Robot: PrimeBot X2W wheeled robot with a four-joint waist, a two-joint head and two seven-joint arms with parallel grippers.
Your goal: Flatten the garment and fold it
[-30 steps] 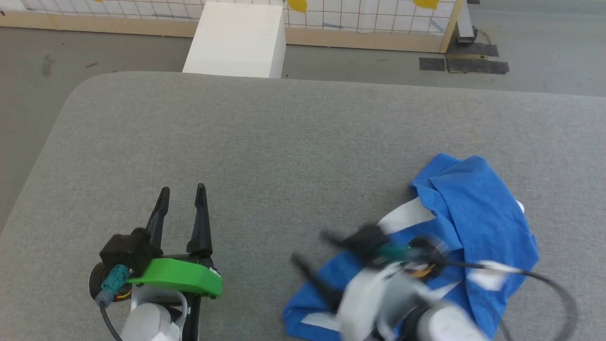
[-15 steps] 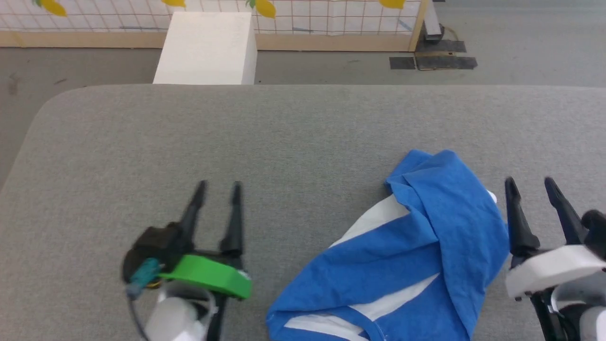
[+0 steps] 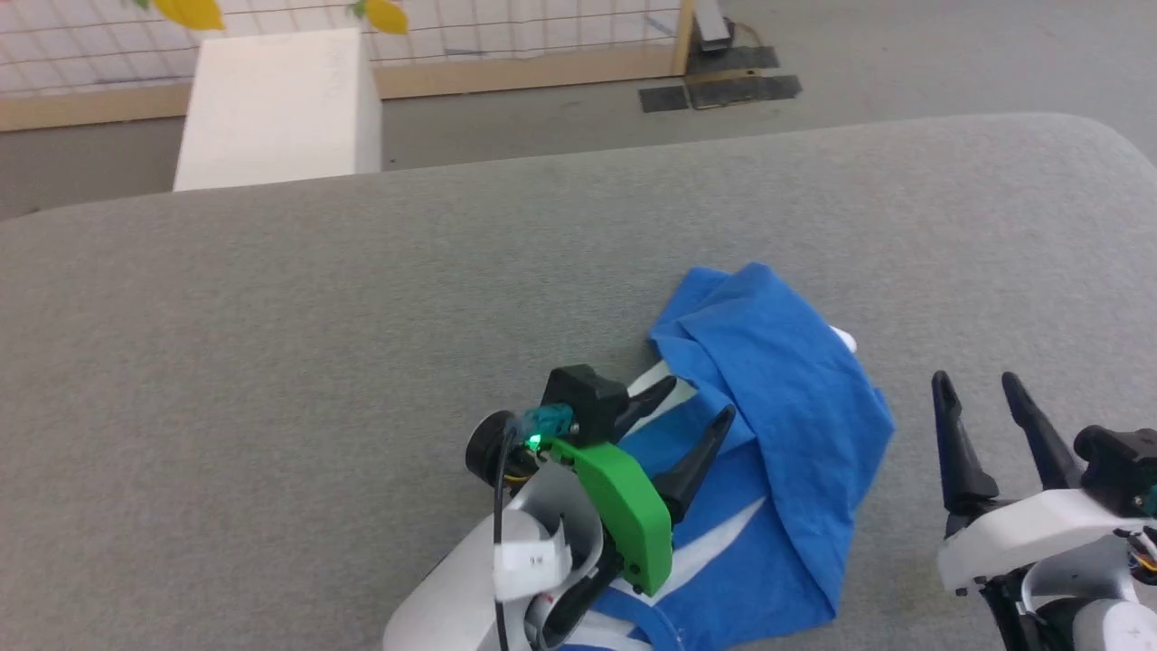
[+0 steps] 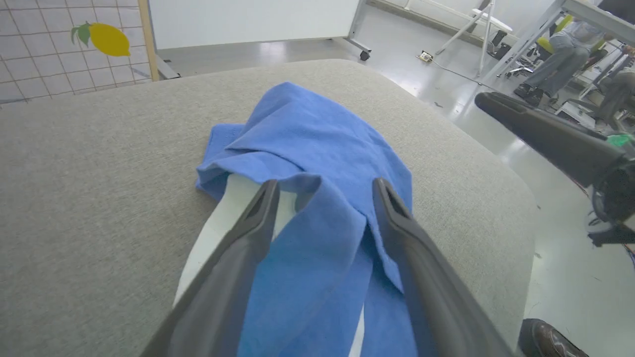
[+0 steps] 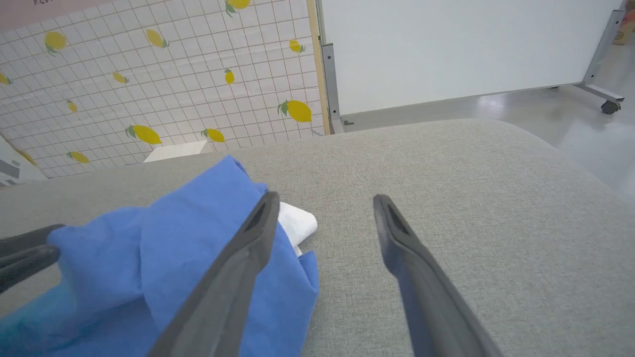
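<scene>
The garment (image 3: 777, 398) lies crumpled on the grey padded surface (image 3: 316, 344), royal blue on top with white bands showing beneath. My left gripper (image 3: 698, 400) hovers open over its left part, fingers pointing right across the cloth. In the left wrist view the garment (image 4: 307, 134) lies under and between the spread fingers of the left gripper (image 4: 325, 184), which grip nothing. My right gripper (image 3: 976, 380) hovers open over bare surface just right of the garment. In the right wrist view the right gripper (image 5: 325, 197) is empty, with the garment (image 5: 188, 218) beside its left finger.
A white rectangular box (image 3: 271, 108) stands on the floor beyond the far edge, before a lemon-patterned tiled panel (image 5: 163, 84). The surface's rounded right corner (image 3: 1094, 136) drops to the floor. A shoe (image 4: 545, 342) shows beside the surface, and a person (image 4: 565, 54) sits far off.
The camera has turned right. My left gripper has swung right onto the garment. My right gripper left the garment a second ago and now stays to its right.
</scene>
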